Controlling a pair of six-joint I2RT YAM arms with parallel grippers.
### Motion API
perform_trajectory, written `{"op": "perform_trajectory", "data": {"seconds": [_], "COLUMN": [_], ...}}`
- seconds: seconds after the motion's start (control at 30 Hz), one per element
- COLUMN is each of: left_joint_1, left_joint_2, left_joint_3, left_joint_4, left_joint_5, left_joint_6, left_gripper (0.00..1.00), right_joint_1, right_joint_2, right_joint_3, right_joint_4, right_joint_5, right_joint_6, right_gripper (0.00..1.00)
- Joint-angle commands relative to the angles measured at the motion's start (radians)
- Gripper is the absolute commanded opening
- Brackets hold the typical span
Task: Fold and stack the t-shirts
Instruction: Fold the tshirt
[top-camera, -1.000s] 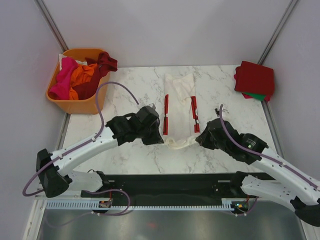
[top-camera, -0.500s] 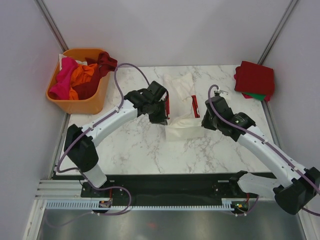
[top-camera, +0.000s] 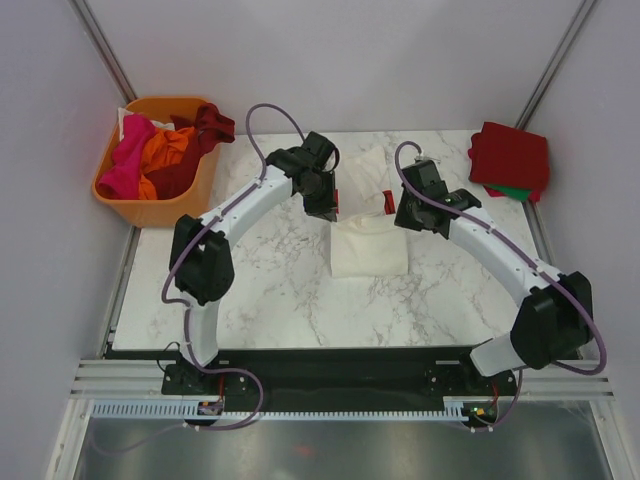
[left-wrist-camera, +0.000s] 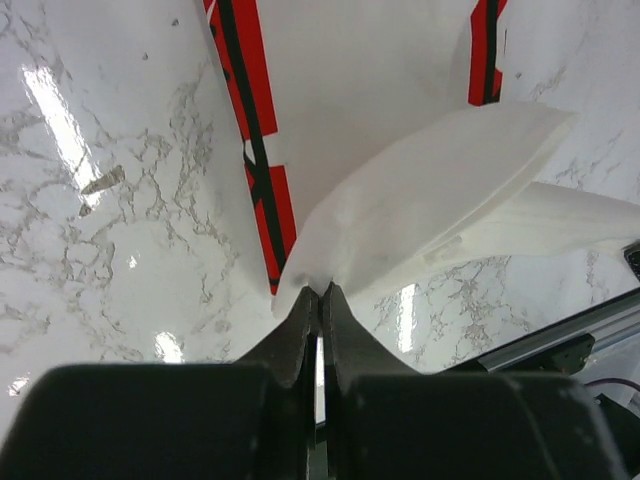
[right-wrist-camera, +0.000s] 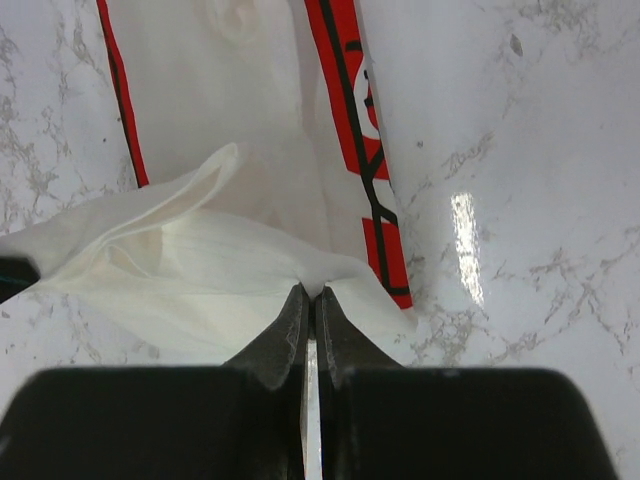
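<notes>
On the middle of the desk (top-camera: 250, 290), the cream-white tee (top-camera: 368, 250) lies with its long axis running away from the arm bases, the near half doubled over. The left tool (left-wrist-camera: 318, 295) and right tool (right-wrist-camera: 309, 292) are each pinched tight on a corner of the lifted hem, one per side, about level. The tee's uncovered far end lies just beyond both tools, so the fold likely lands there. Cloth is thin and limp, with red printed strips; the marble is glossy.

No legible text in any view. Only print is the red strips (left-wrist-camera: 268, 200) with black script strokes on the cream t-shirt (top-camera: 368, 250). In both wrist views they're cropped and partly folded under, so no letters, brand or numbers can be made out.
</notes>
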Motion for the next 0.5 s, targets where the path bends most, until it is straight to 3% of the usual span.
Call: {"op": "perform_trajectory", "data": {"seconds": [0.0, 0.47], "left_joint_1": [0.025, 0.107], "left_joint_2": [0.061, 0.387], "left_joint_3": [0.116, 0.38], "left_joint_4": [-0.049, -0.097], "left_joint_5": [0.026, 0.097], "left_joint_6": [0.082, 0.128], "left_gripper": [0.02, 0.03], "right_joint_1": [-0.033, -0.116], "right_joint_2": [0.067, 0.42], "right_joint_3": [0.083, 0.22], "right_joint_4": [0.063, 0.129], "right_joint_5": [-0.032, -0.055], "right_joint_6": [-0.047, -0.064], "right_gripper": [0.0, 0.0]}}
